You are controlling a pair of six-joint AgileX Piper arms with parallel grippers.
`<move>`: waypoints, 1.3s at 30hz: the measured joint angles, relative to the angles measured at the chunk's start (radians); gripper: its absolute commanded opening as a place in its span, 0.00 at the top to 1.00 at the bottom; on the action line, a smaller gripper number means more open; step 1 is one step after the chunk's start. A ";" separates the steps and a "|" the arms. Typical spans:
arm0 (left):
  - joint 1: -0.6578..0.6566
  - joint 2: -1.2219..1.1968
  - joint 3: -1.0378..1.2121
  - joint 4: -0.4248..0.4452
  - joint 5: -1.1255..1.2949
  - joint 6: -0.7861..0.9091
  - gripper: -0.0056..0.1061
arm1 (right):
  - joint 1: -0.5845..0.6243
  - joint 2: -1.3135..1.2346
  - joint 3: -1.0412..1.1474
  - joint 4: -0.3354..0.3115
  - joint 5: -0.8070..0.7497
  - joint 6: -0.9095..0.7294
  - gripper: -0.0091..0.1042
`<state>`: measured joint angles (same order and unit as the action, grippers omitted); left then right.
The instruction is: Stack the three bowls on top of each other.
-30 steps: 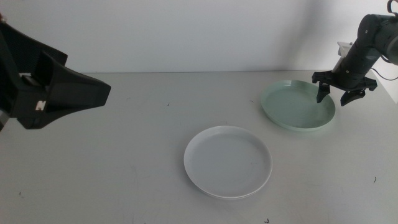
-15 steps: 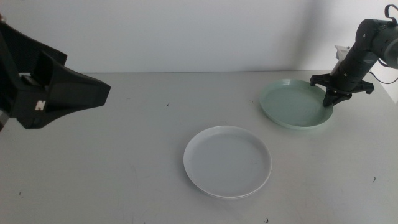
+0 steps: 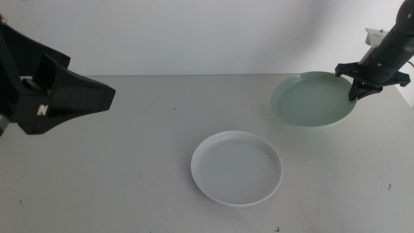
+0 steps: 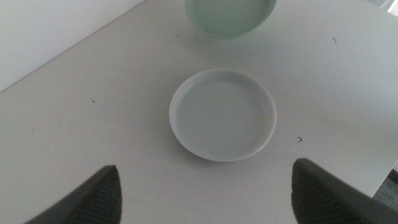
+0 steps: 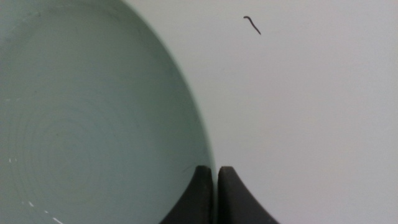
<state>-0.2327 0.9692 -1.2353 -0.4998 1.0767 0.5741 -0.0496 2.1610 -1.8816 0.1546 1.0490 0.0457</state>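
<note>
2 bowls in view.

Item 1, nearest: white bowl (image 3: 237, 167), flat on the table (image 3: 129, 168) near its front centre, untouched. It is the likely base of the stack.

Item 2, left side: left gripper (image 4: 205, 193), waiting above the table with jaws spread wide and holding nothing.

Item 3, far right: mint green bowl (image 3: 314, 100), its right side tipped up off the table. The right gripper (image 3: 359, 90) pinches that rim, jaws closed to a thin slit on the edge (image 5: 208, 163).

Item 4, risks as I judge them:
- The grip is on 1 narrow point of a thin, slick rim, so the bowl could swing, pivot or slip out during the carry.
- A tilted release over the white bowl could leave it seated crooked or sliding off.
</note>
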 measured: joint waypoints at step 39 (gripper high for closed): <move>0.000 0.000 0.000 0.000 0.000 0.000 0.01 | 0.364 -0.305 0.480 0.175 -0.202 -0.152 0.93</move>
<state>-0.2327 0.9692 -1.2353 -0.4998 1.0767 0.5741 0.3140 1.8565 -1.4017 0.3296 0.8467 -0.1063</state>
